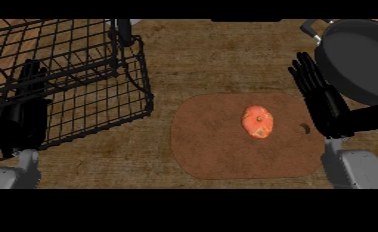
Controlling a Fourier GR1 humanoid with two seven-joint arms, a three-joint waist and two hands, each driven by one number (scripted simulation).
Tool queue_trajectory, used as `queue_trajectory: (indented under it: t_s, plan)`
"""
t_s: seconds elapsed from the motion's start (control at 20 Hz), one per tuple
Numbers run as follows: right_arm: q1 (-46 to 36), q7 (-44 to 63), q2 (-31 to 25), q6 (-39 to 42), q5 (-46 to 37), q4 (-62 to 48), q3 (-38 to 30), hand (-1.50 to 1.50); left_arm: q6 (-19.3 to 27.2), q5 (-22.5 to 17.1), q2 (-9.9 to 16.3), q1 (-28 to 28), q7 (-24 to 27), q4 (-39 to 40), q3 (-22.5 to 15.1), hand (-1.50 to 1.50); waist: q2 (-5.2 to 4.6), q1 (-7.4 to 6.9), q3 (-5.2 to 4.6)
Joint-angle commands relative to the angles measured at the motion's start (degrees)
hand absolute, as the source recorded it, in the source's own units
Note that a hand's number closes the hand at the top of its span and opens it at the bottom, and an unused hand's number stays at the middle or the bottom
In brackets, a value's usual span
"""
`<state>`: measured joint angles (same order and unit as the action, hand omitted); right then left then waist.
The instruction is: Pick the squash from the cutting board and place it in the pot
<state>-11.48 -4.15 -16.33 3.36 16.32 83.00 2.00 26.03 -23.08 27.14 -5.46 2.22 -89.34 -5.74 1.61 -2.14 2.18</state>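
An orange squash (258, 121) lies on the brown cutting board (214, 151), right of the board's middle. The dark pot (353, 58) stands at the right edge, beyond the board's far right corner, partly cut off by the view. My right hand (321, 98) is open with straight fingers pointing away from me, over the board's right edge, between the squash and the pot, and apart from the squash. My left hand (26, 111) rests open at the left edge, seen behind the wire basket.
A black wire basket (111, 81) fills the left part of the counter, its near corner close to the board's left side. The wooden counter (214, 56) shows between basket, board and pot.
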Motion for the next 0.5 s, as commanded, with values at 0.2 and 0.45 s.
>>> queue_trajectory:
  t_s: [0.2,0.45]
  plan:
    - [-16.4,-9.9,-6.9,16.2,1.0,-14.7,-2.3,1.50,-3.4,1.3,2.1,-3.4,-2.5,-2.4,-1.9,0.00,-2.61,-0.57,-1.99]
    - [-19.6,-25.6,-9.8,9.4,-15.1,-26.1,-0.5,-1.50,-4.5,0.6,1.1,-6.7,-7.3,-2.7,-4.5,0.00,-2.92,-0.76,-1.93]
